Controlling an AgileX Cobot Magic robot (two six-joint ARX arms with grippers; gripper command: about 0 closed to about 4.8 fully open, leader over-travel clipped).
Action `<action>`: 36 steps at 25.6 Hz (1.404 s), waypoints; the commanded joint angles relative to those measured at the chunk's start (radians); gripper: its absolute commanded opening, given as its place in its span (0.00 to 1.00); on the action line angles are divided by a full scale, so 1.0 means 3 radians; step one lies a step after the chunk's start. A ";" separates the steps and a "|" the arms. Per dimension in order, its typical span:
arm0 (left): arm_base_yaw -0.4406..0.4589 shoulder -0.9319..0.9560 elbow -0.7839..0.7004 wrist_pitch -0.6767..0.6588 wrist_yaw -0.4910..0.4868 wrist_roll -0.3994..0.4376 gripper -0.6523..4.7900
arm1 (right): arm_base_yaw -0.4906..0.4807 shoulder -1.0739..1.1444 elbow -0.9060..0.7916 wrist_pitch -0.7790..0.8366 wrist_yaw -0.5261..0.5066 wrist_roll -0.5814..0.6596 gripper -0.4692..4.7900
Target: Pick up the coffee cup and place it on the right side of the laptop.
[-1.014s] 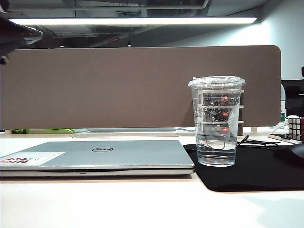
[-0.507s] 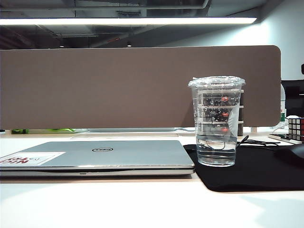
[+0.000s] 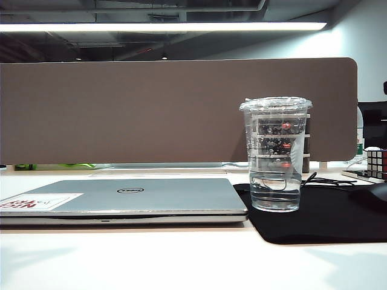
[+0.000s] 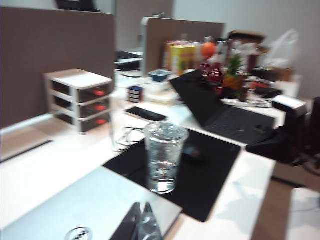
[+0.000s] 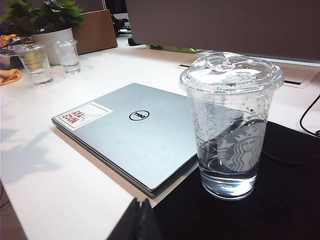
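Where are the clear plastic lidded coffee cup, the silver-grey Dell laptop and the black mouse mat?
clear plastic lidded coffee cup (image 3: 276, 160): exterior view, mid wall.
silver-grey Dell laptop (image 5: 145, 142): right wrist view, bare lid.
black mouse mat (image 3: 329, 220): exterior view, bare top surface.

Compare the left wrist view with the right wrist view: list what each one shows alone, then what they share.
Only the left wrist view shows the white drawer unit, the open black laptop and the Rubik's cube behind the mat.

Only the right wrist view shows the potted plant, two small glasses and the red-and-white sticker on the laptop lid.

Both show the coffee cup upright on the black mouse mat beside the closed laptop, plus shut fingertips: left gripper, right gripper.
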 commanded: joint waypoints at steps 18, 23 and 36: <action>-0.1274 -0.0373 -0.0027 -0.0027 0.0033 -0.0390 0.11 | 0.0000 -0.0006 -0.0022 0.0055 0.0153 -0.0079 0.09; -0.1450 -0.0458 -0.0028 -0.0027 0.0046 -0.1017 0.11 | -0.0001 -0.0006 -0.0022 0.0056 0.0146 -0.0079 0.09; -0.1450 -0.0739 -0.0029 -0.0015 0.0020 -0.0600 0.11 | -0.0004 -0.0006 -0.0022 0.0055 0.0159 -0.0086 0.09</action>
